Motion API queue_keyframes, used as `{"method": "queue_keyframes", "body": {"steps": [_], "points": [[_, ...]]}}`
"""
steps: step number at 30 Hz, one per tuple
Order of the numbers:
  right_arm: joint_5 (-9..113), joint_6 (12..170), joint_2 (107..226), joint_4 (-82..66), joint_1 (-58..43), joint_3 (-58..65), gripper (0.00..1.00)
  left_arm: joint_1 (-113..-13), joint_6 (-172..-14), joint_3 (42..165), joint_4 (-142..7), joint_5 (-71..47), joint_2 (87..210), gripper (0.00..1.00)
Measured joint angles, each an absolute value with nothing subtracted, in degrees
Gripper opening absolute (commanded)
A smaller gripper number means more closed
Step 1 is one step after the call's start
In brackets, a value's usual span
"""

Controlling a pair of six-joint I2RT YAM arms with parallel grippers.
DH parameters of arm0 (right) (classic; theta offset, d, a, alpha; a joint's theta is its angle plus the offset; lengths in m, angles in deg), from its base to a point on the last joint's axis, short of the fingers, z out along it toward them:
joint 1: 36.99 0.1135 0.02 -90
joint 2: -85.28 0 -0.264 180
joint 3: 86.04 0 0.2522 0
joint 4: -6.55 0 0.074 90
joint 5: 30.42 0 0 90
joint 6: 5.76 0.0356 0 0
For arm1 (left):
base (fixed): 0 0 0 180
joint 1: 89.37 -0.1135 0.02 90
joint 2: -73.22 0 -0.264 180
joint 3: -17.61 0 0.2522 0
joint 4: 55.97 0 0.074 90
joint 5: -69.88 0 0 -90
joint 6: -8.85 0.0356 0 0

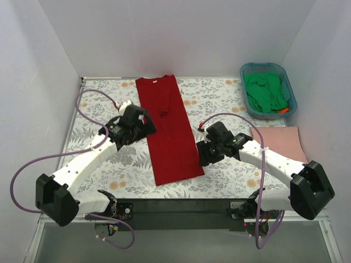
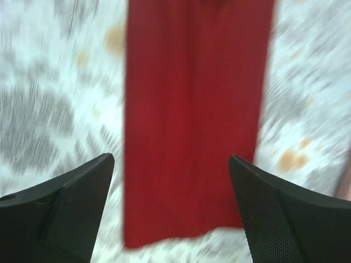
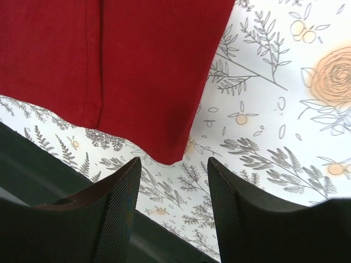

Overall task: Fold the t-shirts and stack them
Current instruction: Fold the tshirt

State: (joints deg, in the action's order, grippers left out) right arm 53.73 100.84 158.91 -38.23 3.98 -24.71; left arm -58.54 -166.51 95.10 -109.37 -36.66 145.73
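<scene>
The deep red t-shirt (image 1: 167, 131) lies folded into a long narrow strip down the middle of the floral table cover, white neck label at its far end. My left gripper (image 1: 143, 121) hovers open at its left edge; the blurred left wrist view shows the red shirt (image 2: 192, 120) between the wide-apart fingers (image 2: 71, 203). My right gripper (image 1: 202, 156) is open and empty beside the shirt's near right corner (image 3: 170, 148). The green t-shirt (image 1: 266, 92) is bunched in the teal tub (image 1: 290, 90). The pale pink t-shirt (image 1: 288, 141) lies flat at the right.
The table's dark front edge (image 3: 44, 175) runs just below the red shirt's hem. White walls close in the left, back and right sides. An orange item (image 1: 283, 110) sits in the tub's near corner.
</scene>
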Motion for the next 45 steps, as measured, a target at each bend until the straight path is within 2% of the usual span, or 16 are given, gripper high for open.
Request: {"method": "queue_keyframes", "body": {"steps": [4,8,17,26,28,33,39,44,45], "points": [[51.6,102.7,158.0,-35.1,4.0,-29.1,0.55,-54.5,-173.4,81.3,-116.5,-32.2,139.5,0.81],[49.8,104.2,158.3,-33.6,4.0,-32.0,0.52,-50.8,-179.7,74.5,-120.6,-28.4,135.9,0.78],[47.9,105.4,162.6,-29.3,3.9,-32.1,0.47,-44.8,-185.0,74.2,-118.2,-24.9,144.8,0.71],[47.4,105.4,166.3,-27.6,3.9,-32.7,0.37,-42.7,-185.3,74.2,-115.9,-23.1,150.2,0.7],[47.2,105.5,166.5,-27.4,3.5,-32.9,0.31,-42.6,-185.3,74.2,-115.7,-22.6,150.6,0.69],[46.5,105.3,166.4,-26.4,2.4,-33.9,0.01,-42.5,-185.3,74.2,-115.9,-22.2,150.8,0.67],[45.6,105.3,166.4,-26.1,1.8,-34.2,0.01,-42.5,-185.1,74.2,-115.9,-21.3,152.0,0.62],[45.4,105.2,166.4,-25.9,1.7,-34.3,0.01,-42.4,-184.9,74.2,-115.7,-20.9,152.4,0.53],[45.3,105.2,166.4,-25.9,1.7,-34.3,0.01,-42.4,-184.9,74.2,-115.6,-20.9,152.6,0.49]]}}
